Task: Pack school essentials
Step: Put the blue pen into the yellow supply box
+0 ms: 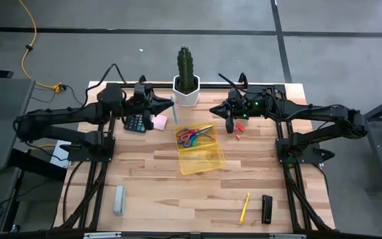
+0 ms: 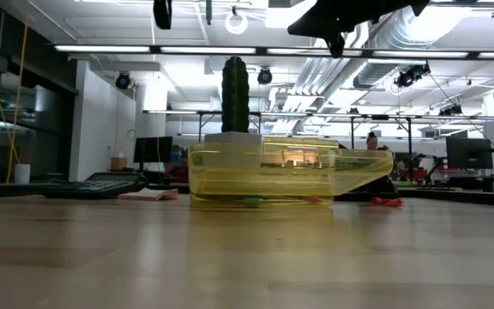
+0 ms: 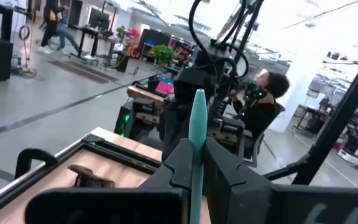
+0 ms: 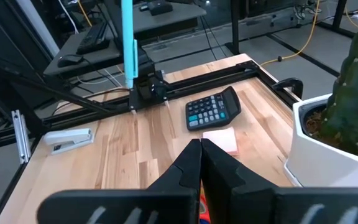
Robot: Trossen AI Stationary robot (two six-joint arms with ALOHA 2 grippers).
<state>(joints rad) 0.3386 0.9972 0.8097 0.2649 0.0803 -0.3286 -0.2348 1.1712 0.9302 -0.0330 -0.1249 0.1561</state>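
While the left gripper (image 1: 166,102) fingers pinch the light-blue pen (image 3: 197,140) upright; yellow box (image 1: 200,150) lies right, nearer counter centre | right gripper (image 1: 212,109) fingers pressed together, empty

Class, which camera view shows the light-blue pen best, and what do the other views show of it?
The left wrist view: the pen stands upright, clamped in the shut left gripper. The right wrist view shows the pen farther off, hanging down from the top edge. The high view shows only a sliver. In the low view I cannot find it.
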